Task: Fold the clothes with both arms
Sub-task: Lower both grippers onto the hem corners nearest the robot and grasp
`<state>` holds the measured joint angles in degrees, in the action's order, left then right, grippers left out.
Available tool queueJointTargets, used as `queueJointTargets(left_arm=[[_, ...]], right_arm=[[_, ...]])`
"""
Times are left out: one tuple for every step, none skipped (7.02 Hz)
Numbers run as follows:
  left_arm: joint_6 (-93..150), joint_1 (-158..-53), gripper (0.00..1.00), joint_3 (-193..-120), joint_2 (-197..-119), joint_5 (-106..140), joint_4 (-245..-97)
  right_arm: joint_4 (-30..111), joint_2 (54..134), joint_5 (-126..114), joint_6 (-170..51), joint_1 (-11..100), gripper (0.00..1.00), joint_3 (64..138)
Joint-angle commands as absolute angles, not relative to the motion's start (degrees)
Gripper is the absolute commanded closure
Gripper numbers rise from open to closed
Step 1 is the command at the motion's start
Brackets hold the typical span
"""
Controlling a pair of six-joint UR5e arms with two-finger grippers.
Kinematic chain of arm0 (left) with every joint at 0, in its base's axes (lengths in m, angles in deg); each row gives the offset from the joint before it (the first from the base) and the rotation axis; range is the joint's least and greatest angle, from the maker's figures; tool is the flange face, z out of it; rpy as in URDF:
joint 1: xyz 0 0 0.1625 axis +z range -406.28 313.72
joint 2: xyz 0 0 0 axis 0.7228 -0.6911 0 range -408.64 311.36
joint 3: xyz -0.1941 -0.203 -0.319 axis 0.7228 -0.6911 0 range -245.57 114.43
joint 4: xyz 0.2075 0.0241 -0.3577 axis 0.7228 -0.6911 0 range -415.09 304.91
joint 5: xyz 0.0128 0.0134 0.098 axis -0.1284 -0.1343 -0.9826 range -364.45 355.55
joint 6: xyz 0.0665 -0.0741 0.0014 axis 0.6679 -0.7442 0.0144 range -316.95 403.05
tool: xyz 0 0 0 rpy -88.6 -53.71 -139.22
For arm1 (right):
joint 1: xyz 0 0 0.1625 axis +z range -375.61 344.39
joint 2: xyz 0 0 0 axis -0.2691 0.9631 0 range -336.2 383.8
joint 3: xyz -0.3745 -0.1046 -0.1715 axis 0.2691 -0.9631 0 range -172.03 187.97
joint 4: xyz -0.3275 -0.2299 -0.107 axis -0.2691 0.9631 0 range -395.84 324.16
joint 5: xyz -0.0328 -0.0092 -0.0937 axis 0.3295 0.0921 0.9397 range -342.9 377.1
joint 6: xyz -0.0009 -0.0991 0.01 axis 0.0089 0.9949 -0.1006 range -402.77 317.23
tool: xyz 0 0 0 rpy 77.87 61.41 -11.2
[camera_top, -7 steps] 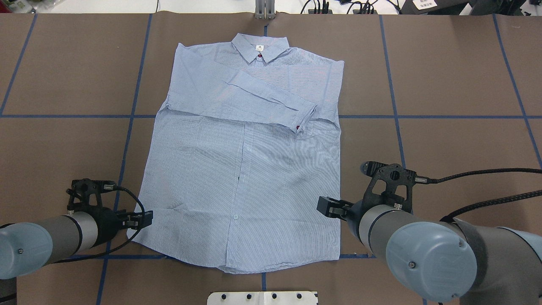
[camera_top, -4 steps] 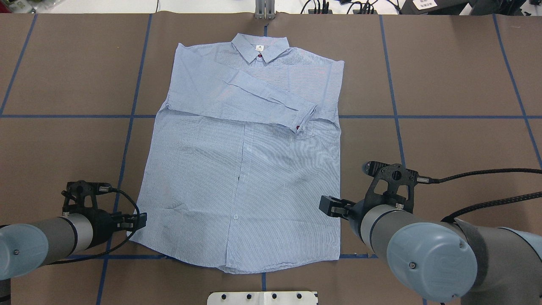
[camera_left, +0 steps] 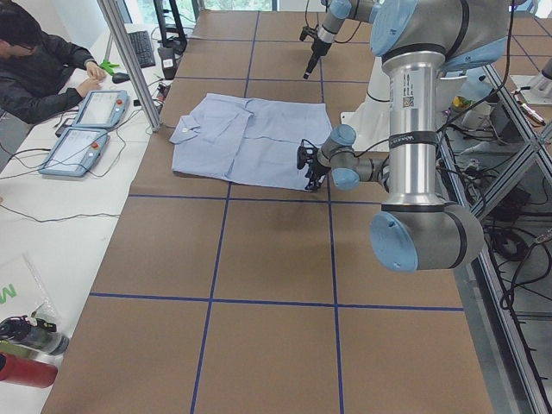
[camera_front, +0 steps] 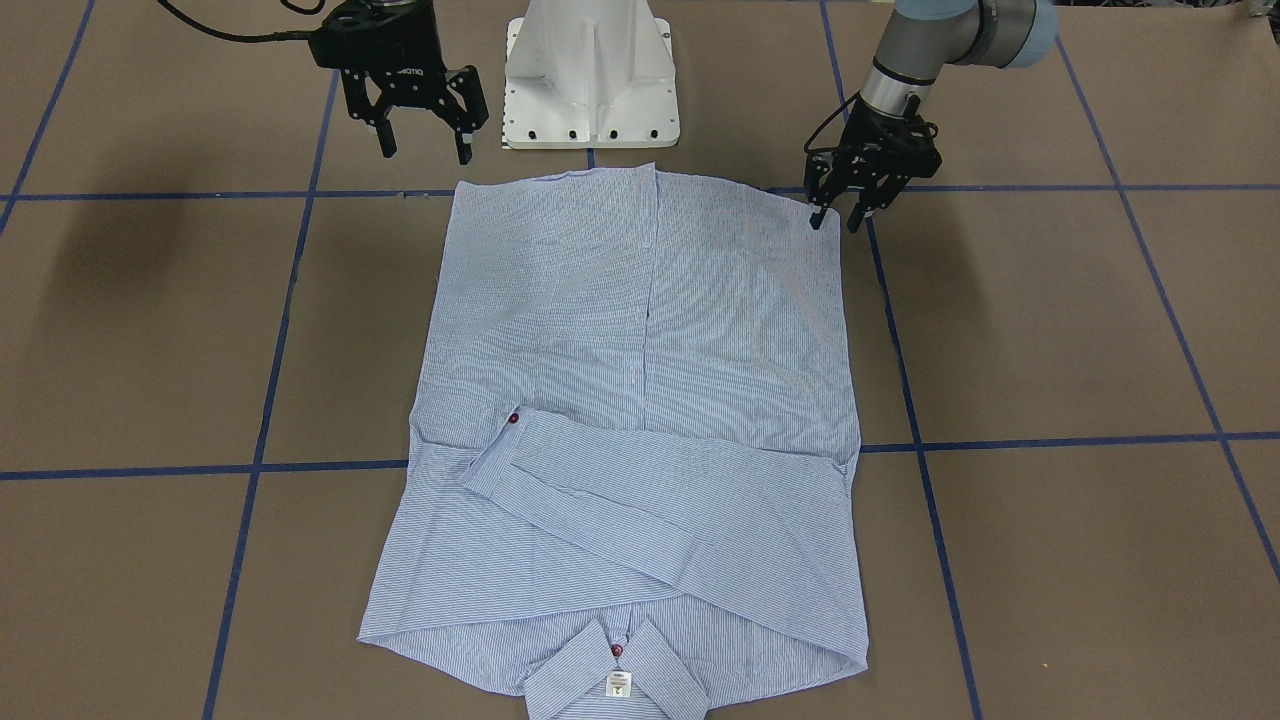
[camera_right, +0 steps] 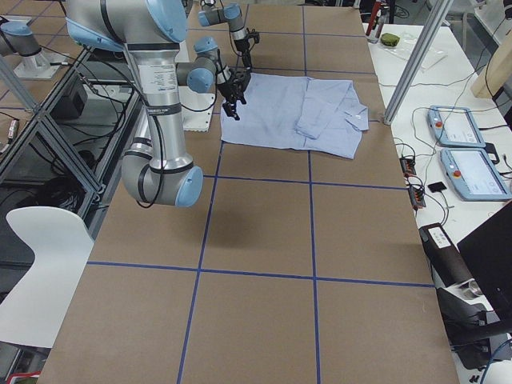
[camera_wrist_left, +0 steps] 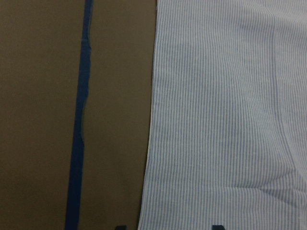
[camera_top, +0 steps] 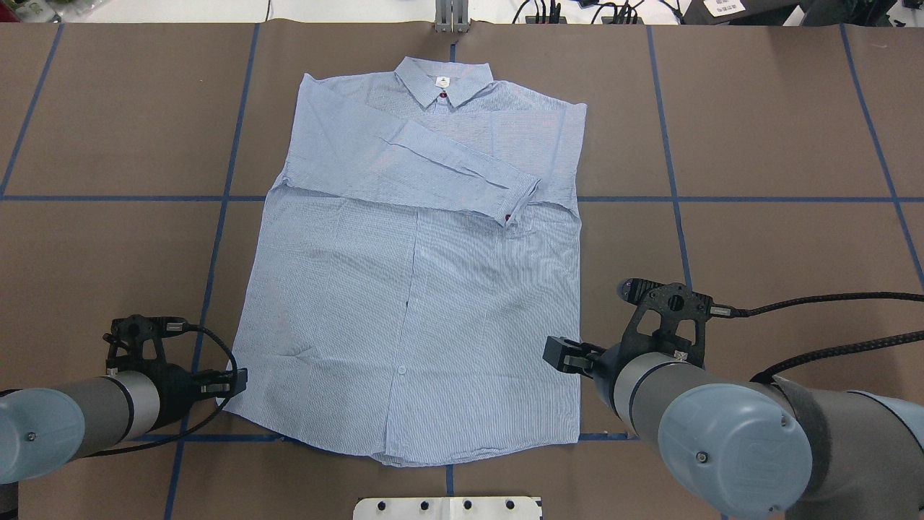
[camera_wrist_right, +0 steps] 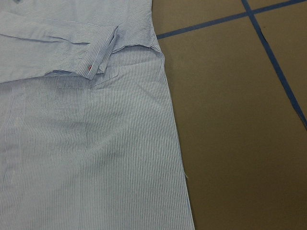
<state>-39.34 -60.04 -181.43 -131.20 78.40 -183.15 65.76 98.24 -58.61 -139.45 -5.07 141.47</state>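
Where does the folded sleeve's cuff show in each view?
Front-facing: sleeve cuff, left of centre.
Overhead: right of centre.
Exterior left: too small to tell.
Exterior right: upper middle.
Left wrist: not in it.
Right wrist: upper left.
Shared landmark: the collar.

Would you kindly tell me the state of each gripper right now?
Left gripper: open, at the hem corner of the shirt, holding nothing.
Right gripper: open, holding nothing.
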Motion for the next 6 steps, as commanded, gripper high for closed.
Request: queueJointTargets(left_arm=[[-39.83, -59.82, 0.43, -180.8, -130.82, 78.34, -183.15], [-39.83, -59.38, 0.43, -180.62, -130.82, 78.34, -183.15], [-39.92, -59.12, 0.43, -180.62, -130.82, 78.34, -183.15], [-40.44, -58.68, 0.43, -180.62, -130.9, 78.34, -183.15], [-40.62, -58.33, 0.45, -180.53, -130.99, 78.34, -183.15], [-40.62, -58.15, 0.45, -180.53, -130.99, 78.34, -183.15]], right_arm=[[65.76, 98.25, -58.31, -139.54, -5.33, 0.0, 141.47], [65.76, 98.25, -58.31, -139.54, -5.42, 0.0, 141.47], [65.76, 98.25, -58.31, -139.54, -5.59, 0.0, 141.47], [65.76, 98.25, -58.31, -139.54, -5.59, 0.0, 141.47], [65.76, 98.25, -58.31, -139.54, -5.59, 0.0, 141.47], [65.76, 98.25, -58.31, -139.88, -5.59, 0.0, 141.47]])
